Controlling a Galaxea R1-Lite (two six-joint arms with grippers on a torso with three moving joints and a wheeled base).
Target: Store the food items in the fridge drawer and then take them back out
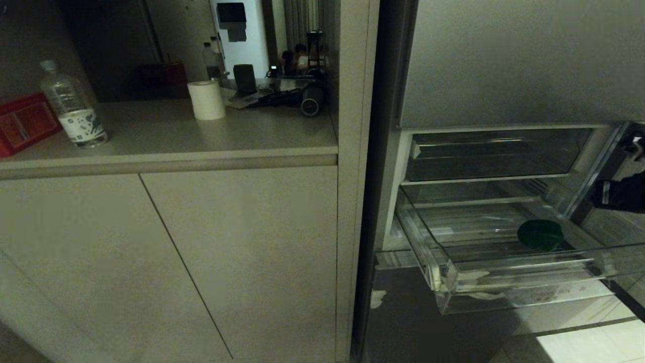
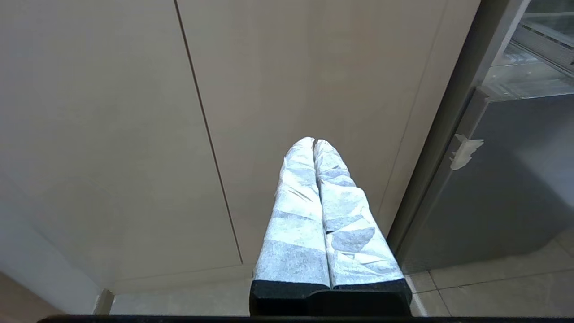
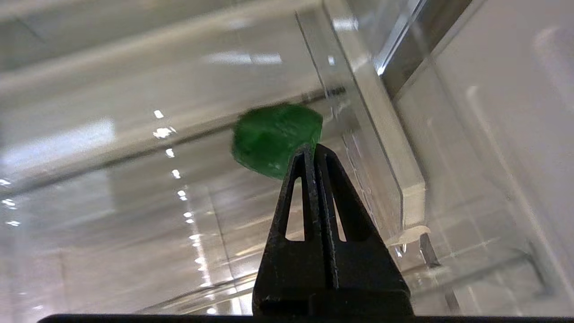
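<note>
The fridge drawer (image 1: 504, 252) stands pulled out from the open fridge, its clear ribbed floor showing and white tape scraps on its thick front lip. Inside it lies one dark green food item (image 1: 540, 234), resting on the floor toward the drawer's right side, nearer the front lip than the back wall. No other piece can be made out in the drawer. Above it sits a darker, smoky drawer (image 1: 491, 154), pushed in; what it holds cannot be told.

To the left of the fridge, a worktop (image 1: 201, 136) over closed cabinet doors carries a clear water bottle (image 1: 73, 106) near its left front edge, a red box (image 1: 22, 123) at the left edge, and a white roll (image 1: 206, 100) further back toward the middle.

The right arm (image 1: 622, 194) reaches in from the right edge of the head view, above the drawer's right wall. In its wrist view the right pincer (image 3: 314, 150) is pressed together and empty, its tips pointing at the green piece (image 3: 278, 139), whether touching or just short of it cannot be told.

The left pincer (image 2: 314, 142), its taped fingers pressed together and empty, hangs before the cabinet doors beside the fridge.
</note>
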